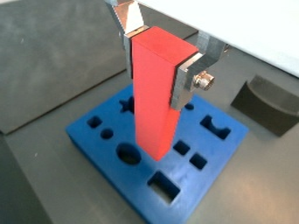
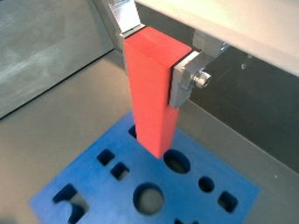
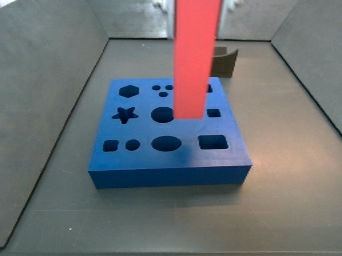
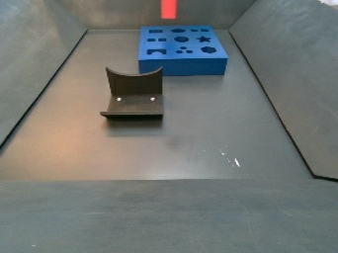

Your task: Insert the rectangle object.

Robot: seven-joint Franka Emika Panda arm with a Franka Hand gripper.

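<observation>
1. You have the red bar point(image 1: 158, 96) clamped in the gripper point(image 1: 158, 48): in both wrist views a silver finger point(image 2: 184, 79) presses flat against one side of the bar near its top, and a second finger shows at the opposite side.

2. The bar hangs upright over the blue board point(image 3: 167, 168), lower end pointing down at the board's face. In a side view point(image 3: 195, 55) it comes down from the top of the picture and crosses the board's middle rows of holes.

3. From these views you cannot tell whether the lower end touches the board or hangs just above it. It does not look seated: most of its length stands clear above the board.

4. By my reading you are in the alignment step, bar carried over the board but not yet inserted.

5. The lower end sits beside a round hole point(image 2: 177, 161) in a wrist view. The rectangular hole point(image 3: 213, 142) lies nearer the board's edge, so the bar probably needs to shift sideways first.

6. Your next move calls for squaring the bar's end to that hole's sides, then lowering straight down with the grip kept firm.

7. The dark grey block point(image 4: 133, 96) stands well apart on the floor and is out of the way.
</observation>
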